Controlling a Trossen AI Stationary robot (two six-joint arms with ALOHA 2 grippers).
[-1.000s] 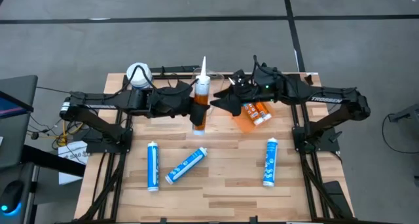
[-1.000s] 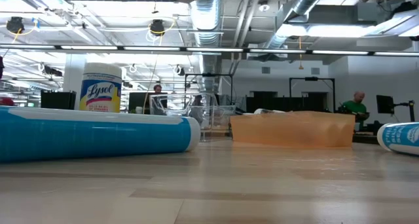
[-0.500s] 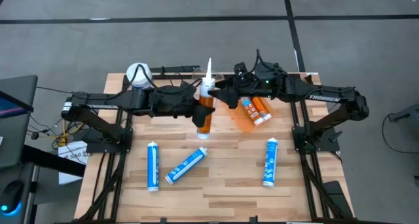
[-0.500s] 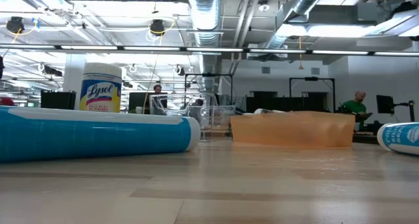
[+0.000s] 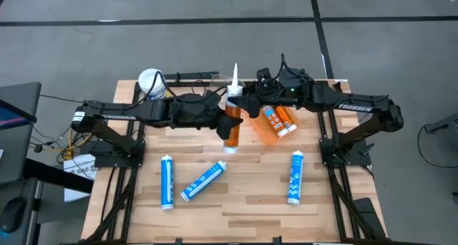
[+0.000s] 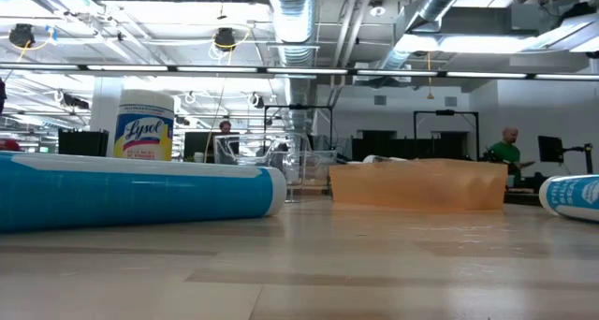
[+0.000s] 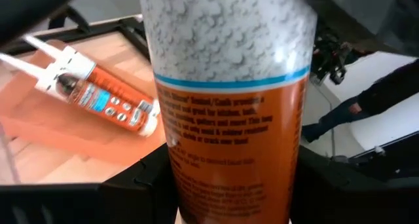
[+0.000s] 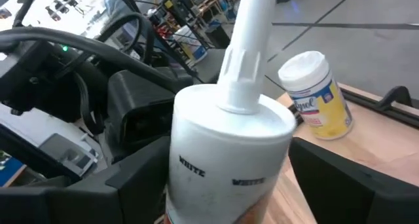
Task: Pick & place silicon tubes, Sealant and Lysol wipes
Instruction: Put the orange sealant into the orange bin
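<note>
Both pincers are at one orange sealant tube (image 5: 231,122): the left gripper (image 5: 219,117) clenched on its body, the right gripper (image 5: 243,104) still closing near its white nozzle end, lifted just beside the orange tray (image 5: 266,133). Beyond it, the wooden table (image 5: 250,195) carries three blue silicone tubes (image 5: 203,180) nearer the front, with the Lysol wipes (image 5: 150,82) at the far left corner. Since half a second ago the tube has shifted toward the tray.

White-capped sealant tube (image 8: 226,152) between dark fingers (image 8: 340,185); Lysol wipes (image 8: 317,96) stands beyond on table (image 8: 380,142)
</note>
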